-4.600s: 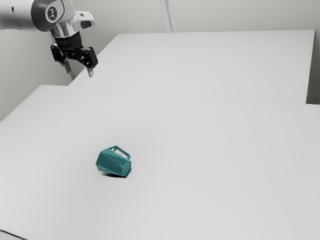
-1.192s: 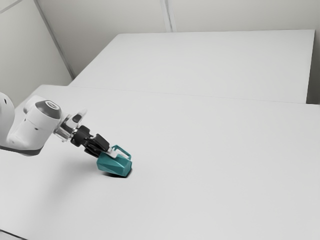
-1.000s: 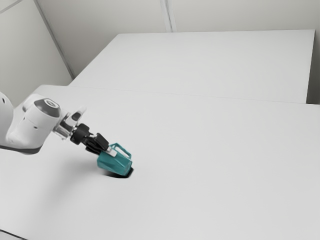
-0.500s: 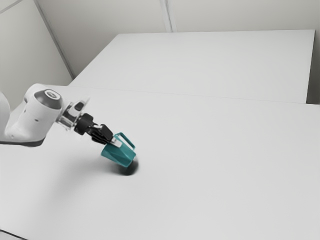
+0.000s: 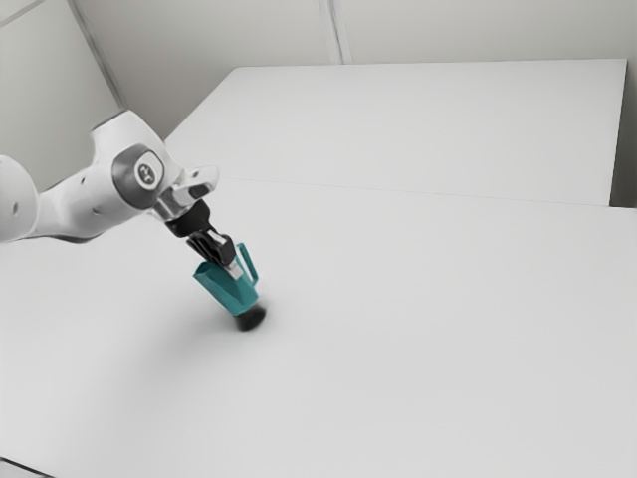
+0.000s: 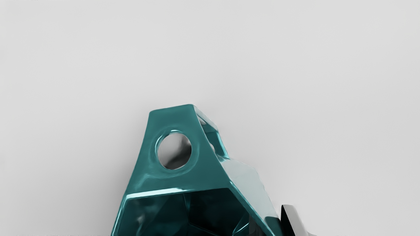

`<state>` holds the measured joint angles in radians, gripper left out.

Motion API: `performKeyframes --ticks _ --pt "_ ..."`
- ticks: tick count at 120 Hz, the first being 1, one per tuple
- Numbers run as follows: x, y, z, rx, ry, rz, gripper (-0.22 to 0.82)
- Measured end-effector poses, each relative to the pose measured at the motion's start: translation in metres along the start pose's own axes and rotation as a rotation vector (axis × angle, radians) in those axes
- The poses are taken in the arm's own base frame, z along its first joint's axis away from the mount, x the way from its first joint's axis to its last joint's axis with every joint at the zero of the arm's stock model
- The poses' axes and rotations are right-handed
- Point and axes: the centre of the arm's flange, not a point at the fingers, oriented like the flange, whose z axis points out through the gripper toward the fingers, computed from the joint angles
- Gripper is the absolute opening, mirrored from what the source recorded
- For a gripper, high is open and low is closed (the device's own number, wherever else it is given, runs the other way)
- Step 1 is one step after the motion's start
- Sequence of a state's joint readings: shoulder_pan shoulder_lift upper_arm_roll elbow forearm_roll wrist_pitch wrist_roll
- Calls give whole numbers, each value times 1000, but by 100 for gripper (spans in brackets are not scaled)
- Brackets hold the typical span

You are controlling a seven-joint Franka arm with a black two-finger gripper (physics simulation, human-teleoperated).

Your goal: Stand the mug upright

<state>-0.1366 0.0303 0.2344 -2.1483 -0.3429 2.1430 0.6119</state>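
The teal faceted mug (image 5: 225, 290) hangs tilted in the exterior view, its mouth toward the upper left and its base low, just above a dark shadow. My gripper (image 5: 235, 267) is shut on the mug's wall near the handle. In the wrist view I look into the open mouth of the mug (image 6: 177, 180), with the holed top of the handle beside it. The gripper (image 6: 271, 222) pinches the side wall there, with a pale finger (image 6: 295, 221) outside and a dark shape, partly hidden, inside the rim.
A broad white table (image 5: 428, 339) lies under the mug. Behind it stands another white surface (image 5: 418, 124), with pale walls beyond. A thin dark line crosses the exterior view's lower left corner.
The arm has come down from the upper left and closed on the mug, which lay on its side. The mug has since risen off the table and turned steeper, base downward.
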Motion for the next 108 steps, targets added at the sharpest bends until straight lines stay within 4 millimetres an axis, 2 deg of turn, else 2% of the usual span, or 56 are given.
performKeyframes --ticks 20,35,65,108 --pt "12 7 -1 195 -23 37 -17" --pt "21 8 3 270 -8 17 -17" --pt "30 -6 20 319 13 -85 -17" --pt "37 -9 39 357 3 -153 -17"
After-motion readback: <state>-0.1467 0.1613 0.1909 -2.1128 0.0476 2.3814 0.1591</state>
